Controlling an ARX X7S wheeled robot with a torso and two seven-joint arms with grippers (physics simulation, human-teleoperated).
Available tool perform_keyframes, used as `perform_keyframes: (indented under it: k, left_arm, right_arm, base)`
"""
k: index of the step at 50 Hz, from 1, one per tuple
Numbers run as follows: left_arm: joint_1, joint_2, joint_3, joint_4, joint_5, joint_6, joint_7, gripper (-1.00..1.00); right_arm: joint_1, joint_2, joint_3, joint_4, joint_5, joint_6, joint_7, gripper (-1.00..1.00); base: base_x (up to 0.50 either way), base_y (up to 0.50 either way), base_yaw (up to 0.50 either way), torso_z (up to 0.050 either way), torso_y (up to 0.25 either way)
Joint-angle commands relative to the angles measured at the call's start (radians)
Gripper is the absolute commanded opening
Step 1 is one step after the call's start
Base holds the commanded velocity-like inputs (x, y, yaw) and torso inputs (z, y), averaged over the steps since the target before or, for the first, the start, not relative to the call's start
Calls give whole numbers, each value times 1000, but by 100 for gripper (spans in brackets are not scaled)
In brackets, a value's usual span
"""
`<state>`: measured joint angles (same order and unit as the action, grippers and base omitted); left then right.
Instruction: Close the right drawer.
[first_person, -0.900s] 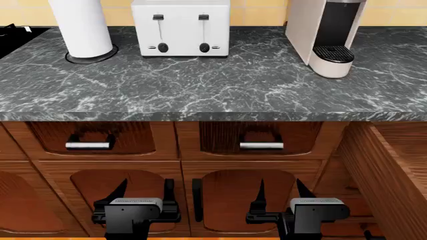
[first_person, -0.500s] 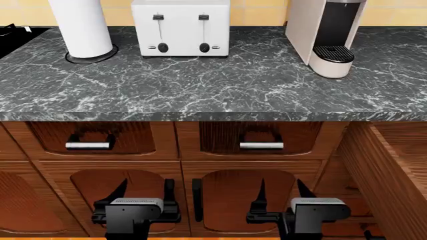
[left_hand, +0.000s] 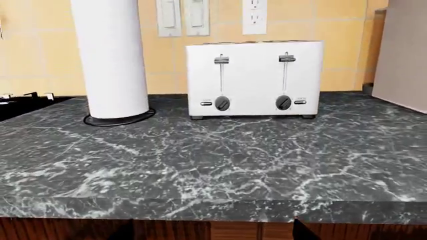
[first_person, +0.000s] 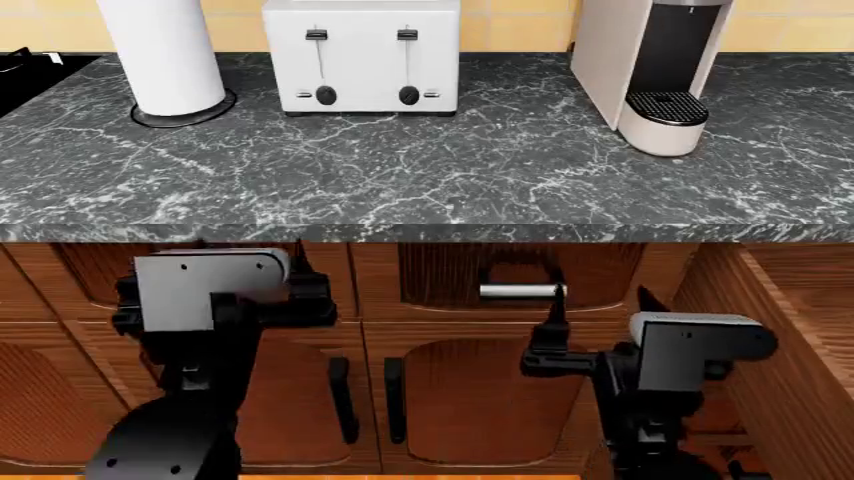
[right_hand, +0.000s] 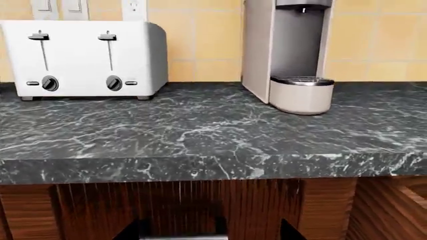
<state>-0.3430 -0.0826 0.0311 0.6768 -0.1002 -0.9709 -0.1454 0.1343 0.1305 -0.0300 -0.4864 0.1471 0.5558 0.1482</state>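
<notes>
The right drawer (first_person: 787, 330) is reddish-brown grained wood. It stands pulled out from the cabinet at the head view's right edge, and its side wall also shows in the right wrist view (right_hand: 393, 210). Its front panel and handle are out of view. My right gripper (first_person: 601, 305) is open just left of that drawer wall, its fingertips level with a silver bar handle (first_person: 521, 291). My left gripper (first_person: 227, 262) is higher and open, in front of the left recessed drawer. Each wrist view shows two spread fingertips, with a silver handle showing between the right gripper's.
A dark marble countertop (first_person: 427, 170) overhangs the cabinet fronts. It holds a white paper-towel roll (first_person: 163, 55), a white toaster (first_person: 362, 55) and a coffee machine (first_person: 654, 70). Below hang two cabinet doors with black vertical handles (first_person: 394, 400).
Both arms have risen. The left gripper climbed from the lower doors to the left recessed drawer, covering its silver handle. The right gripper rose to the right silver handle's level.
</notes>
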Motion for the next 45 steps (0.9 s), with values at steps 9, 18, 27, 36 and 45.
perform_keyframes:
  k: [9, 18, 27, 36, 45]
  left_arm:
    - [-831, -433, 7, -144, -1665, -467, -1417, 100]
    - [-995, -581, 92, -200, -1950, -306, -1408, 100]
    - [-1049, -641, 113, -208, -1974, -263, -1392, 100]
    - [-1065, -662, 132, -193, -1978, -233, -1374, 100]
    - [-1069, -678, 137, -196, -1963, -218, -1353, 100]
  right_arm:
    - [654, 186, 276, -440, 510, 1015, 239, 100]
    - [851, 413, 311, -207, 1622, 921, 1045, 100]
    - [967, 522, 188, -181, 1844, 794, 1218, 100]
    - [1025, 559, 162, -178, 1908, 740, 1236, 100]
    - [1046, 581, 148, -176, 1913, 723, 1239, 100]
  base:
    - [0, 0, 0, 0, 0]
    - [0, 0, 0, 0, 0]
    - [0, 0, 0, 0, 0]
    - [0, 0, -250, 0, 0]
    - [0, 0, -500, 0, 0]
